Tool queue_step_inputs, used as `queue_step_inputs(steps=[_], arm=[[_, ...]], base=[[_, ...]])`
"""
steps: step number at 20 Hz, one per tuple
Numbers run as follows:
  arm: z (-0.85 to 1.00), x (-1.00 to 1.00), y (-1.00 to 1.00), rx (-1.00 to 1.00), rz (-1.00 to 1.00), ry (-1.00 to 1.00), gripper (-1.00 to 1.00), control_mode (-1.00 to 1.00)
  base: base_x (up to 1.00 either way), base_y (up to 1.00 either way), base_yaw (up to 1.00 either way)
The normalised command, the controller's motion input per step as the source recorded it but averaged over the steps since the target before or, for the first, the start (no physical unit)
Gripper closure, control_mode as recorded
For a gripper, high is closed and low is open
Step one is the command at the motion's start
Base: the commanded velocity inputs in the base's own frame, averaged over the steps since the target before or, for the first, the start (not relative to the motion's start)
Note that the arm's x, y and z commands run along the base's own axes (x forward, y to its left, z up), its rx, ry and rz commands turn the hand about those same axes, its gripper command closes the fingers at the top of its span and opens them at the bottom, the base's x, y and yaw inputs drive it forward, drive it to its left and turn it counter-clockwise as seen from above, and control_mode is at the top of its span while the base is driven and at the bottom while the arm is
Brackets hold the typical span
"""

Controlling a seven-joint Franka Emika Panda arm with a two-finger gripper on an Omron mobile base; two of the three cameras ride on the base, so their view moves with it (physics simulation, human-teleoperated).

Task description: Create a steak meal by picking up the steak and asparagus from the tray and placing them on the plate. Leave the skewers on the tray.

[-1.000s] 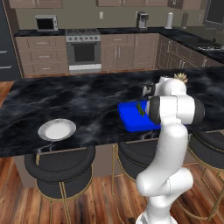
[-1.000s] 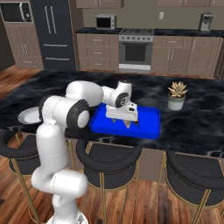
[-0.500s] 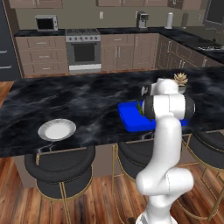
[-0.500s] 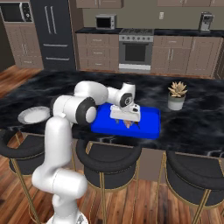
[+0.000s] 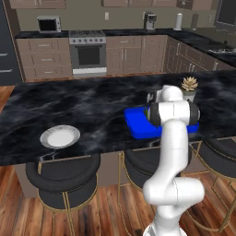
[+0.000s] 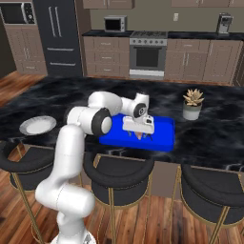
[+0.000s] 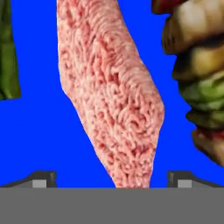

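1. Left base view: the white arm rises in front of the bright blue rectangular tray (image 5: 138, 126) on the black marbled counter (image 5: 83, 103), hiding much of it. The round white-grey plate (image 5: 60, 137) sits well apart to the left; a small potted succulent (image 5: 189, 87) stands near the tray.
2. Right base view: the gripper (image 6: 138, 132) hangs low over the tray, the pinkish steak just beneath it.
3. Hand view: the grainy pinkish-red steak slab (image 7: 113, 100) lies on blue between the dark fingertips (image 7: 41, 178), jaws wide and not touching it. The dark green asparagus stalks (image 7: 8, 52) lie at one edge, the chunky brown skewer (image 7: 199, 78) at the other. No writing is readable.
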Motion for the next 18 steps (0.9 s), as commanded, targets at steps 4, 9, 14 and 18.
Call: queue_step_inputs(steps=[4,9,14,18], arm=[[-0.28,0.31,0.00,0.00,0.00,0.01,-1.00,-1.00],[-0.27,0.27,0.00,0.00,0.00,0.00,-1.00,-1.00],[-0.10,0.02,0.00,0.00,0.00,0.00,1.00,-1.00],[0.00,-0.13,0.18,0.00,0.00,-0.02,1.00,-1.00]], base=[[0.00,0.00,0.00],[0.00,0.00,0.00],[0.00,0.00,0.00],[0.00,0.00,0.00]])
